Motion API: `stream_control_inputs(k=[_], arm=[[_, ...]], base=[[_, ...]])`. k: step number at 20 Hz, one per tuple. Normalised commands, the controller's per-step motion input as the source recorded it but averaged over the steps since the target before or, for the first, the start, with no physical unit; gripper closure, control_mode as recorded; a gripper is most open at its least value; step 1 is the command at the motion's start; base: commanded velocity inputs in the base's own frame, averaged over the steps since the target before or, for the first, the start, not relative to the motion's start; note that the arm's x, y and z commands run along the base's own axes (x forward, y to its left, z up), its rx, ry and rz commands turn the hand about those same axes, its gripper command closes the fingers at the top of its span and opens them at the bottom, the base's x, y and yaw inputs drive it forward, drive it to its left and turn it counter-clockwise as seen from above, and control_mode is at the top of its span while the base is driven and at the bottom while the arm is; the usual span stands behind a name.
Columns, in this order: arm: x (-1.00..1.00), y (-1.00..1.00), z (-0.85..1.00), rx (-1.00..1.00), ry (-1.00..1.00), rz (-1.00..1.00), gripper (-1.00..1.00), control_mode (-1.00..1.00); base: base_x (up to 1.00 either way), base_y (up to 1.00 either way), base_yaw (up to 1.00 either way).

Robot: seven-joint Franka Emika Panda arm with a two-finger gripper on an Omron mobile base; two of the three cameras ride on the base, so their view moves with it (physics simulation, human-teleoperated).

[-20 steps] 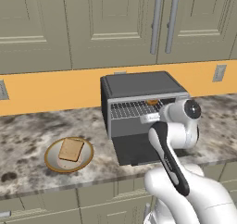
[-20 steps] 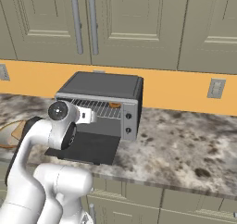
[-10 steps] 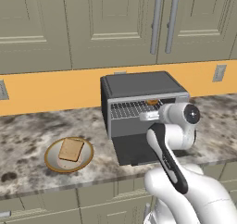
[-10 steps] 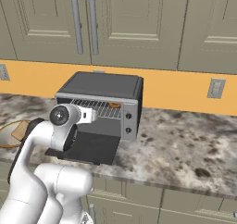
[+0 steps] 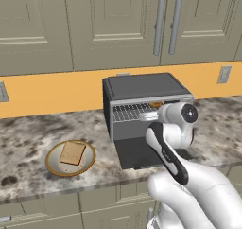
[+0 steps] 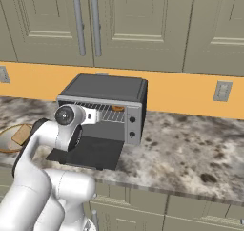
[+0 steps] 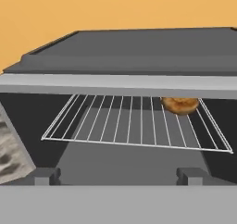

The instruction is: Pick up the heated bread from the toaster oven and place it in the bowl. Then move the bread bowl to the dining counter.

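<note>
Stone worktop, oven door down, your fingers spread and holding nothing.

Nearest you, the gripper [image 7: 118, 174] hangs level with the mouth of the toaster oven [image 5: 142, 88], its two dark fingertips [image 7: 46, 175] wide apart above the dropped door [image 5: 149, 153]. You have open air between the tips and the wire rack [image 7: 134, 121]; the silver top frame hangs low over the opening. The heated bread [image 7: 180, 105] sits at the back right of the rack, partly hidden under that frame. To the left on the worktop [image 5: 28, 138], well apart from the oven, lies the bowl [image 5: 56, 165] with a toast slice [image 5: 73, 153] in it. Behind runs the orange wall strip [image 5: 52, 91], then the cabinets [image 5: 113, 24].
</note>
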Motion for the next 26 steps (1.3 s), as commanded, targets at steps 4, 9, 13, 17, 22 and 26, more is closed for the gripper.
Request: stream_control_inputs(k=[4,9,13,17,22,26], arm=[[0.26,0.08,-0.34,0.0,0.0,0.0,-1.0,-1.0],[0.19,0.04,-0.47,0.0,0.0,0.0,-1.0,-1.0],[0.28,0.06,-0.43,0.0,0.0,-0.01,-1.0,-1.0],[0.26,0.03,-0.47,0.0,0.0,-0.01,-1.0,-1.0],[0.23,0.01,-0.49,0.0,0.0,-0.01,-1.0,-1.0],[0.11,0.0,-0.44,0.0,0.0,-0.03,-1.0,-1.0]], base=[[0.0,0.0,0.0],[0.0,0.0,0.0],[0.0,0.0,0.0],[0.0,0.0,0.0],[0.0,0.0,0.0],[0.0,0.0,0.0]])
